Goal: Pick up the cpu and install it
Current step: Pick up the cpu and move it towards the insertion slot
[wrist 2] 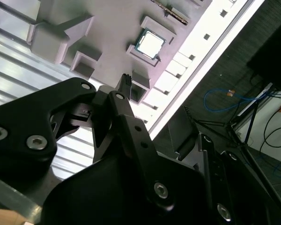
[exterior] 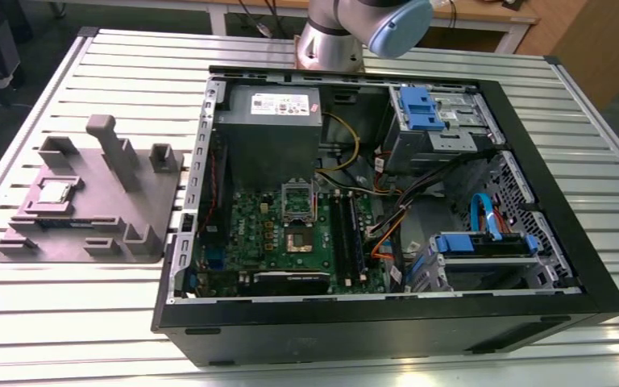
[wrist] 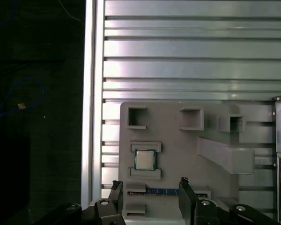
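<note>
The cpu (exterior: 55,192) is a small silver square chip lying flat in a recess of the grey holder block (exterior: 126,218) at the exterior view's left, outside the computer case. In the first wrist view the cpu (wrist: 143,160) lies just beyond my gripper (wrist: 150,183), whose two black fingertips (wrist: 116,184) stand wide apart with nothing between them. The gripper hangs well above the block. In the second wrist view the cpu (wrist 2: 150,43) shows past one black finger (wrist 2: 126,80). The motherboard's socket (exterior: 297,235) sits open inside the case.
The open black computer case (exterior: 567,201) fills the middle and right of the slatted metal table (exterior: 73,322). A grey power supply (exterior: 270,113), blue drive brackets (exterior: 417,109) and loose cables (exterior: 396,201) are inside. A narrow memory strip (wrist: 152,191) lies on the block near the cpu.
</note>
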Action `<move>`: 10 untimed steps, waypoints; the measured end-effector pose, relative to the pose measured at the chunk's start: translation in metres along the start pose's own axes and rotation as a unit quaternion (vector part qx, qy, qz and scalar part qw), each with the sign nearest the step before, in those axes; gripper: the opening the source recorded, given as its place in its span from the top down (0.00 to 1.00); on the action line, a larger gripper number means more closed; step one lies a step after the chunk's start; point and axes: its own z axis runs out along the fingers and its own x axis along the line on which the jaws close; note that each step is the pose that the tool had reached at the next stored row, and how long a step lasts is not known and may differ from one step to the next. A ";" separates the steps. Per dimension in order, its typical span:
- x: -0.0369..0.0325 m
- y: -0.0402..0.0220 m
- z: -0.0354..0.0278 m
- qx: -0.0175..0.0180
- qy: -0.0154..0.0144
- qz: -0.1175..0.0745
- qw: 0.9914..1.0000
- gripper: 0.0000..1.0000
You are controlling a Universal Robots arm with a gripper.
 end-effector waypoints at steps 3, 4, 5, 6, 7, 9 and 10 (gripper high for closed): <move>-0.0001 -0.0002 0.0028 0.000 0.000 0.000 1.000 0.41; -0.0001 -0.0003 0.0037 0.000 0.000 0.000 1.000 0.41; -0.0001 -0.0003 0.0043 0.000 0.000 0.000 1.000 0.41; -0.0001 -0.0004 0.0048 0.000 0.000 0.000 1.000 0.41; -0.0001 -0.0004 0.0053 0.000 0.000 0.000 1.000 0.41; -0.0001 -0.0005 0.0063 0.000 0.000 0.000 1.000 0.41; -0.0001 -0.0006 0.0068 0.000 0.000 0.000 1.000 0.41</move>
